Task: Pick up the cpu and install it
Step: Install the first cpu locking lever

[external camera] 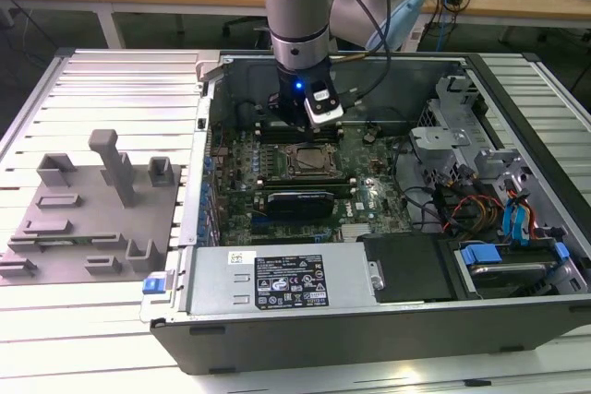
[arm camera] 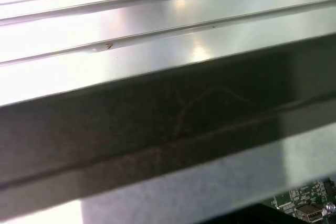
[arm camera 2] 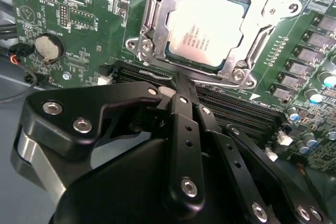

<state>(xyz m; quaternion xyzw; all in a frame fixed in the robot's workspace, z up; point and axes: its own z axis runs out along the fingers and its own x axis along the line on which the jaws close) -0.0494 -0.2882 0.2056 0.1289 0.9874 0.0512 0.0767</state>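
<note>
Already seated: the cpu (arm camera 2: 206, 29) lies flat inside the metal socket frame (arm camera 2: 150, 43) on the green motherboard (external camera: 369, 193), silvery top up, seen in the second wrist view. End effector (arm camera 2: 176, 90) hangs just beside the socket, clear of the chip, fingers drawn together and holding nothing. Exterior view: arm (external camera: 300, 25) stands over the open computer case (external camera: 517, 320) on the bench (external camera: 111, 80).

Silvery-grey cpu (arm camera 2: 207, 29), green motherboard (arm camera 2: 79, 30), black gripper (arm camera 2: 181, 90)
</note>
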